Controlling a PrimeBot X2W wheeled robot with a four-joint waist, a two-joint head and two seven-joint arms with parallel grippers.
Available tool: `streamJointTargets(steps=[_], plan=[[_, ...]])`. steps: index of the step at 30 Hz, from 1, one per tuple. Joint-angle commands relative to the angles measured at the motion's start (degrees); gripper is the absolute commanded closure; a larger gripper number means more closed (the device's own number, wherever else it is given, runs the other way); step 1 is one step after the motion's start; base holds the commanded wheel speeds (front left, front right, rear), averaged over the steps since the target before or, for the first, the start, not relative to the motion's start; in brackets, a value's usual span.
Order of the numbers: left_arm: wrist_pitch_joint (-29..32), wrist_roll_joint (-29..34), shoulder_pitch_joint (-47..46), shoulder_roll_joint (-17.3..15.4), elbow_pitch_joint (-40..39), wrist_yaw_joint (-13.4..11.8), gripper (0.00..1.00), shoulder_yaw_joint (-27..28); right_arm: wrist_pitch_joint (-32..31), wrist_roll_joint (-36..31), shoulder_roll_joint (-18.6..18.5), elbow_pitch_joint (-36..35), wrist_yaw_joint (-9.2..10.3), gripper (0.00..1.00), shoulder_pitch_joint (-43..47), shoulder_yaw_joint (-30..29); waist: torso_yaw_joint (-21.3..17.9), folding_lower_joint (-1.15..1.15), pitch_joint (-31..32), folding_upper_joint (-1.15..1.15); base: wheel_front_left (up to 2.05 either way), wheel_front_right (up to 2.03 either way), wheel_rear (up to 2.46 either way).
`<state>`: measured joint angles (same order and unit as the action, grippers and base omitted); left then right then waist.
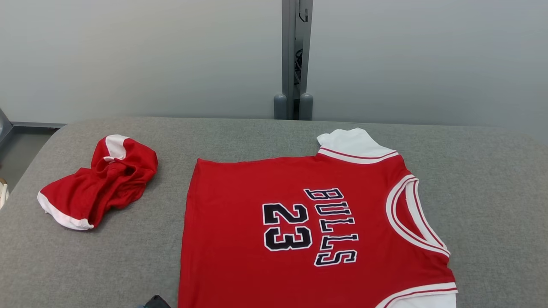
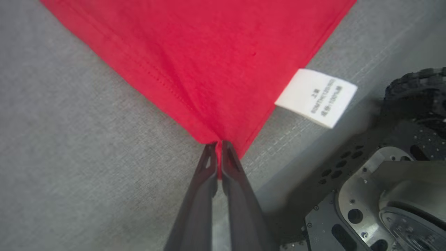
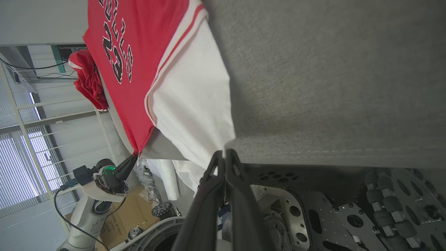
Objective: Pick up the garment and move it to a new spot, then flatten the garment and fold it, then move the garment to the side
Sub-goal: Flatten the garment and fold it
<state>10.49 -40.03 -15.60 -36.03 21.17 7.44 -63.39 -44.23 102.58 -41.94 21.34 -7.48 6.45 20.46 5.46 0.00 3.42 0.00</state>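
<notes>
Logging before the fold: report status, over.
Left gripper shut on jersey hem corner, right gripper shut on its white sleeve. Jersey spread on table, print up. Crumpled red garment far left, apart.

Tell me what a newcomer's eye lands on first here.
A red Bulls 23 jersey lies spread flat on the grey table, right of centre. A crumpled red garment with white trim sits at the table's left. At the near edge, the left tool pinches the jersey's red hem corner and the right tool its white sleeve.
</notes>
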Motion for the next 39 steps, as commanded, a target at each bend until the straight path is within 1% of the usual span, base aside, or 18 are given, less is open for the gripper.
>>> streamJointTargets(steps=[1,3,5,13,14,19,24,32,36,39], plan=[[0.71,-0.84,0.10,-1.27,-0.83,0.01,1.00,-0.21,0.47,0.63,-0.68,-0.24,-0.03,1.00,0.66,0.02,0.04,0.00,-0.07,0.00,0.00,0.00,0.00],[1.66,-1.90,-0.40,-3.09,-3.51,0.01,1.00,-0.33,1.22,1.29,-1.51,-1.28,-0.03,1.00,1.11,0.71,0.06,0.00,-0.19,0.00,0.00,0.00,0.00],[2.00,-2.37,-0.76,-3.96,-5.16,-0.02,1.00,-0.06,2.20,2.02,-1.91,-2.11,-0.03,1.00,1.03,1.42,0.04,0.00,-0.34,0.00,0.00,0.00,0.00],[0.19,-3.74,-1.84,-3.93,-8.12,-2.01,1.00,2.36,6.88,6.38,-3.06,-6.13,-0.03,1.00,-2.11,2.85,-0.10,0.00,-0.81,0.00,0.00,0.00,0.00],[-0.46,-4.52,-2.11,-3.62,-8.45,-2.46,1.00,3.16,8.08,7.68,-3.44,-7.28,-0.03,1.00,-3.12,3.20,-0.10,0.00,-0.84,0.00,0.00,0.00,0.00],[-1.29,-7.07,-3.03,-2.97,-9.22,-2.82,1.00,5.46,11.49,10.19,-4.42,-8.78,-0.04,1.00,-6.31,4.33,-0.07,0.00,-0.85,0.00,0.00,0.00,0.00],[-1.41,-9.58,-3.76,-2.12,-9.59,-3.00,1.00,7.26,14.47,10.76,-4.45,-8.85,-0.04,1.00,-9.27,5.99,0.15,0.00,-1.03,0.00,0.00,0.00,0.00],[-2.21,-14.90,-5.11,0.73,-7.50,-4.48,1.00,11.07,19.46,10.37,-2.69,-5.84,-0.04,1.00,-16.25,9.66,0.58,0.00,-2.73,0.00,0.00,0.00,0.00],[-2.94,-16.06,-5.95,2.61,-5.17,-6.05,1.00,12.45,21.71,9.43,-1.38,-3.31,-0.05,1.00,-20.22,11.35,0.61,0.00,-4.21,0.00,0.00,0.00,0.00],[-3.49,-17.52,-6.51,4.15,-3.35,-6.41,1.00,13.62,23.30,8.96,-0.43,-1.46,-0.05,1.00,-23.01,12.20,0.59,0.00,-5.35,0.00,0.00,0.00,0.00]])
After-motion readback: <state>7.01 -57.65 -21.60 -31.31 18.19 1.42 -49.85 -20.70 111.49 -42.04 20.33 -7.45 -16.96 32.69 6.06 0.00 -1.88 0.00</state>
